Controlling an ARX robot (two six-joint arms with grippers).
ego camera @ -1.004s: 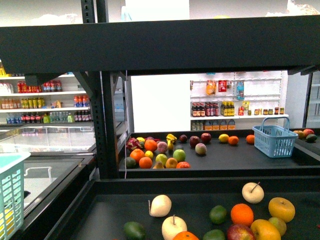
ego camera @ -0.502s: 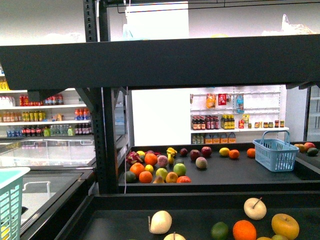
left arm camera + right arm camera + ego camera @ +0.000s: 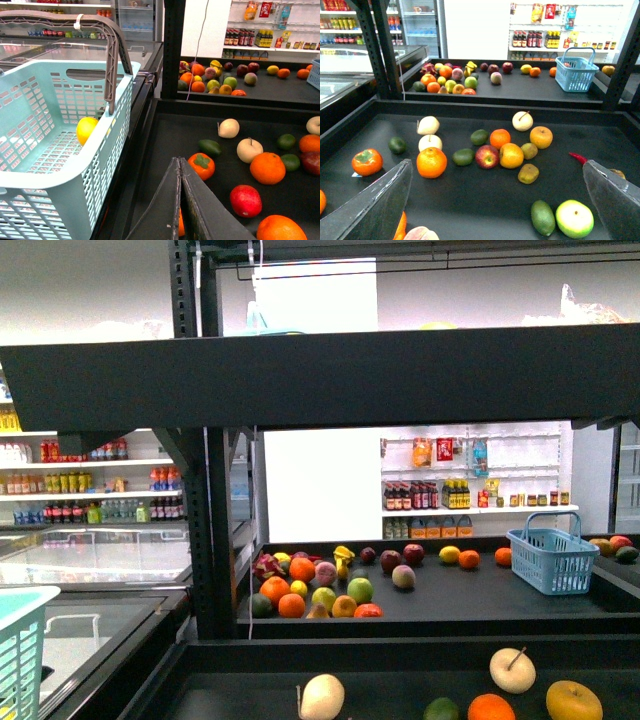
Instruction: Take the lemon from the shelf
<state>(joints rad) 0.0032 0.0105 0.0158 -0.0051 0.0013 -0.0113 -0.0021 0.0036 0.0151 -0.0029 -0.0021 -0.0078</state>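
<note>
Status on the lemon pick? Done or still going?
Looks done: a lemon lies inside the light blue basket beside the shelf tray. Nothing is in hand: the left gripper is shut and empty over the tray, and the right gripper is open above the loose fruit. No other lemon is clearly visible on the near tray, so little seems left.

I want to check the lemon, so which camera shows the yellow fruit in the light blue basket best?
The left wrist view: the lemon lies inside the light blue basket, seen through its open top. The front view shows only a corner of that basket, with a bit of the lemon showing through its side. The right wrist view shows neither.
</note>
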